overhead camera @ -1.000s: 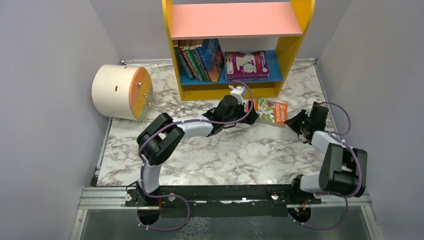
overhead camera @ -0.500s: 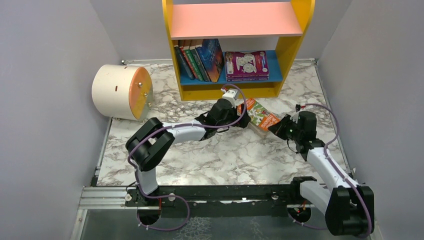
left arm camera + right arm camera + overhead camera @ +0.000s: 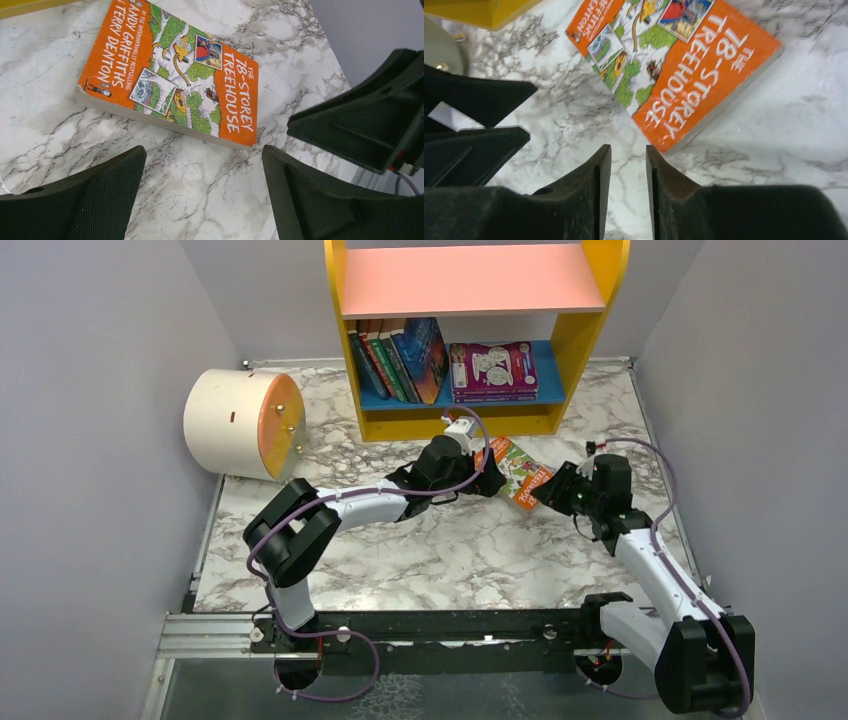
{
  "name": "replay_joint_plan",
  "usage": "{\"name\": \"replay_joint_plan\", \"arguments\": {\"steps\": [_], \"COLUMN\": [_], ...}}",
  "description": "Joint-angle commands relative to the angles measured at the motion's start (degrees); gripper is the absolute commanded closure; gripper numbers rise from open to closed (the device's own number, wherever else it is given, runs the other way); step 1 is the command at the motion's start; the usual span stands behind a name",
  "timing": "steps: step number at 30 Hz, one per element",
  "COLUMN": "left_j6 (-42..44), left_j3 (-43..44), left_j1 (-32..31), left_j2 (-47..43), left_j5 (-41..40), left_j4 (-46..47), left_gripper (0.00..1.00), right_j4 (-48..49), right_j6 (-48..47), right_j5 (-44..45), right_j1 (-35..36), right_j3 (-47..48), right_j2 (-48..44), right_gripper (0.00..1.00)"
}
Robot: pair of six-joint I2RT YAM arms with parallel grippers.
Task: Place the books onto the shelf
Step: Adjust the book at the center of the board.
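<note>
An orange book (image 3: 518, 472), "The 78-Storey Treehouse", lies flat and diagonal on the marble table in front of the shelf (image 3: 470, 280). My left gripper (image 3: 490, 480) stands open just left of it; in its wrist view the book (image 3: 170, 75) lies beyond the wide-apart fingertips of that gripper (image 3: 202, 160). My right gripper (image 3: 552, 490) is at the book's lower right corner. Its jaws (image 3: 628, 152) show a narrow gap with only marble between them, and the book (image 3: 674, 65) lies just ahead. Several books (image 3: 395, 360) lean upright on the blue lower board, with a purple one (image 3: 492, 370) lying flat beside them.
A cream cylinder with an orange end (image 3: 240, 423) lies on its side at the table's left. Grey walls close in on both sides. The shelf's yellow base (image 3: 460, 420) runs just behind the orange book. The two grippers' fingers are close together.
My right arm swung left to the book, which turned from level to diagonal and slid left. The right jaws have parted slightly. My left gripper drew back a little.
</note>
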Motion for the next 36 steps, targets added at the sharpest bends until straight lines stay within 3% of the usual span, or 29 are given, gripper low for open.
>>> {"name": "replay_joint_plan", "arguments": {"steps": [1, 4, 9, 14, 20, 25, 29, 36], "left_j6": [-2.0, -2.2, -3.1, -4.3, -4.2, -3.9, -3.9, -4.3], "left_j3": [1.9, 2.4, 1.5, 0.6, 2.2, 3.0, 2.6, 3.4], "left_j1": [-0.7, -1.1, -1.3, -1.3, -1.3, -1.1, -0.2, 0.6], "left_j2": [0.7, 0.9, 1.2, 2.3, 5.2, 6.5, 6.8, 8.4], "left_j5": [2.6, 1.1, -0.4, -0.2, 0.4, 0.2, -0.3, 0.9], "left_j4": [-2.1, -4.9, -6.6, -4.3, -2.9, -2.8, -2.8, -1.7], "left_gripper": [0.19, 0.19, 0.19, 0.18, 0.18, 0.18, 0.17, 0.17], "right_j4": [-2.3, -1.2, 2.0, 5.9, 8.9, 11.5, 11.4, 13.3], "right_j6": [-4.7, -5.5, -6.0, -7.0, -8.4, -8.9, -9.9, -8.7], "right_j5": [8.0, 14.4, 20.5, 22.4, 22.6, 16.2, 16.9, 5.9], "right_j1": [0.4, 0.3, 0.3, 0.3, -0.2, -0.3, -0.3, 2.5], "right_j3": [5.7, 9.1, 14.4, 17.1, 18.0, 15.6, 14.2, 11.9], "right_j2": [5.0, 10.7, 21.4, 30.3, 34.8, 34.7, 34.6, 33.5], "right_gripper": [0.62, 0.46, 0.36, 0.36, 0.36, 0.36, 0.36, 0.36]}}
